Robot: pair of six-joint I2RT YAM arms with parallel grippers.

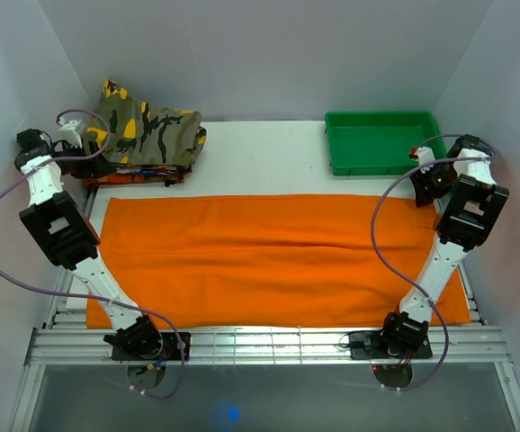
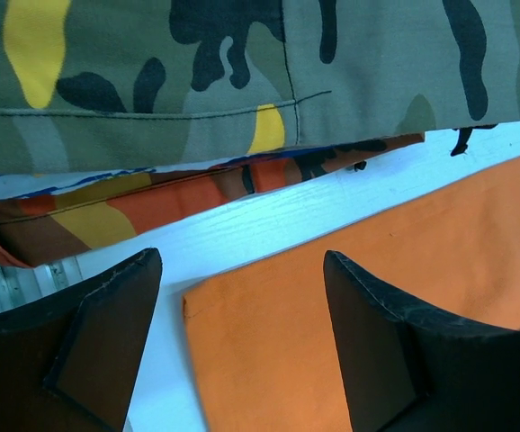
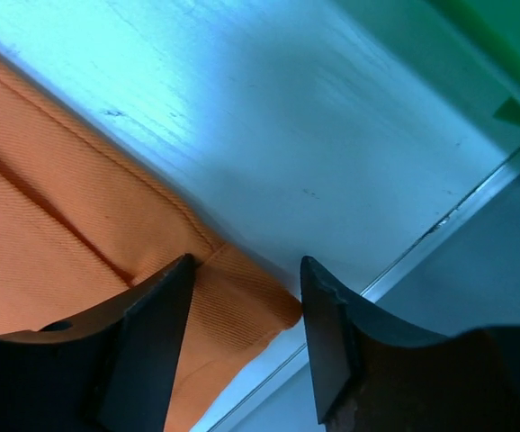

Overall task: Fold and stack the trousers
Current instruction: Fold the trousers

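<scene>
Orange soft-fabric trousers (image 1: 269, 261) spread flat on white table (image 1: 260, 153), left gripper (image 2: 242, 263) jaws wide, held above the table, not yet around far-left corner beside folded camouflage garment (image 1: 147, 126), right gripper (image 3: 246, 265) jaws narrower, far-right corner between them, unclamped, near green plastic tray (image 1: 381, 144)

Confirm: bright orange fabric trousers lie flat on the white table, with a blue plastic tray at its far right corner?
Wrong colour: top external view shows a green plastic tray there; the bright orange fabric trousers do lie flat on the white table.
</scene>
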